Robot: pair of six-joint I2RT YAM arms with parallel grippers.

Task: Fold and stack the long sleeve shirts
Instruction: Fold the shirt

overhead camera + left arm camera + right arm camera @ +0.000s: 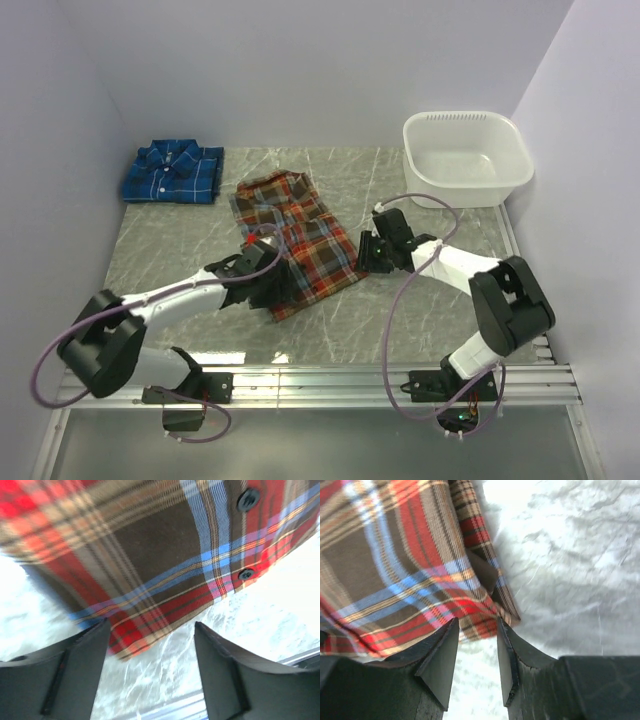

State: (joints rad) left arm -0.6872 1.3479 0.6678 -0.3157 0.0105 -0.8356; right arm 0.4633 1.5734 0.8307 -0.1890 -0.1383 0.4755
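The red-orange plaid shirt [297, 238] lies partly folded in the middle of the table. The blue plaid shirt [172, 172] lies folded at the back left. My left gripper [266, 291] is low at the red shirt's near-left edge; in the left wrist view [150, 647] its jaws stand wide open, with the shirt's hem [150, 580] just ahead of the tips. My right gripper [363, 254] is at the shirt's right edge; in the right wrist view [477, 632] its jaws are open, with a corner of the shirt [480, 615] at their tips and bare table between them.
A white plastic tub [466, 157] stands at the back right. White walls close in the left, back and right sides. A metal rail [320, 385] runs along the near edge by the arm bases.
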